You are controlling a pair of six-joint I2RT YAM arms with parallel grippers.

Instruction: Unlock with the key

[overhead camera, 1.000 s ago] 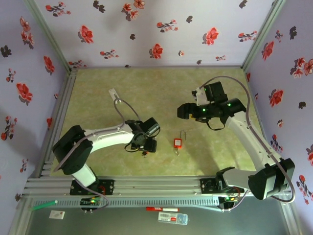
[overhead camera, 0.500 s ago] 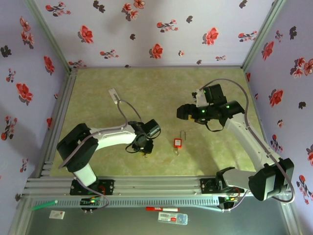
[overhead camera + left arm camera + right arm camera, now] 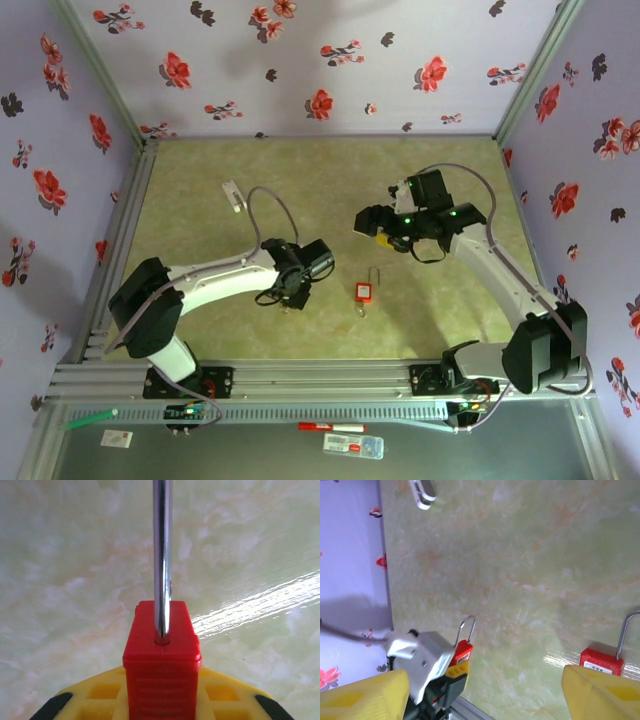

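Left arm [image 3: 215,280] is seen folded low from its base at the near-left, elbow pushed out left, forearm laid across to the right just over the table [image 3: 440,310]. Left gripper [image 3: 292,295] is pointed down-right at the surface, its yellow fingers [image 3: 100,695] closed on the body of a red padlock, the held padlock [image 3: 161,670]. This lock is clamped square between the pads, shackle end out, the steel shackle running straight away from the wrist camera over the glossy green tabletop. A second red lock, the loose padlock [image 3: 363,292], is found lying flat on the table near the left gripper, to its right and apart from it, shackle aimed at the far side. Whether a key is fitted to either lock cannot be told at this resolution. Right arm [image 3: 500,285] is raised from the near-right base and bent inward, wrist turned left, so the right gripper [image 3: 368,228] is held above the table beyond the loose padlock and well clear of it. Its yellow fingertips [image 3: 365,695] are spread wide with nothing between them — both padlocks are seen below from its wrist camera. Farther back on the left, a small white object [image 3: 232,195] is seen lying on the table, apart from both arms; its identity cannot be told.
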